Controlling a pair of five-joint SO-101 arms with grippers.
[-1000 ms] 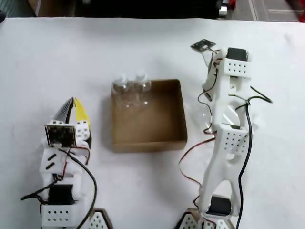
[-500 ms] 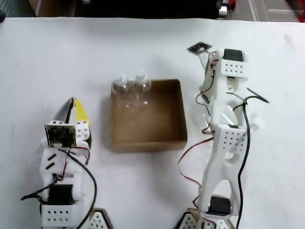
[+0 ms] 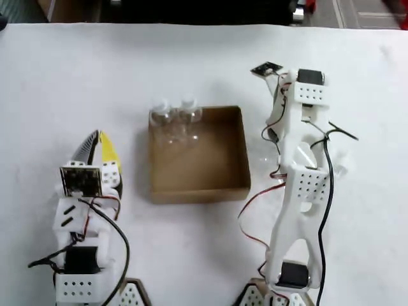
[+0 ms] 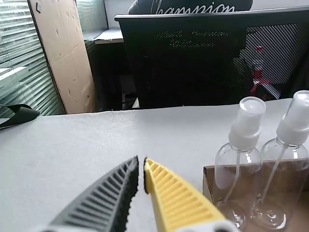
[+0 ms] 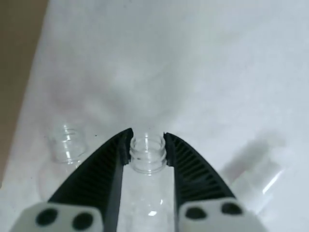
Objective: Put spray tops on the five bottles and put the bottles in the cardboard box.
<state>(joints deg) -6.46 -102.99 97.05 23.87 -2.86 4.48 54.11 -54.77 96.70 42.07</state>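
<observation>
Two black fingers (image 5: 108, 164) of the right gripper (image 5: 147, 137) are closed on the neck of an uncapped bottle (image 5: 147, 162). One finger touches each side just under the open rim. The bottle stands upright on the white table (image 5: 193, 58) between them. A second uncapped bottle (image 5: 67, 145) stands just beside the first one, free of the fingers, on the side nearer to the brown wall of the cardboard box (image 5: 17, 58). On the opposite side a clear, blurred thing (image 5: 258, 166) lies on the table; what it is I cannot tell. In the high view the right arm (image 3: 306, 185) stretches up the right half of the frame, close to the right wall of the box. The left gripper (image 3: 99, 143) is in the left part of that frame, near the left wall of the box. Its grey and yellow fingers are brought together with only a thin slit between the tips, and it holds nothing. The capped bottles (image 4: 238, 162), two of them, stand upright side by side inside the box, in its upper left corner in the high view.
</observation>
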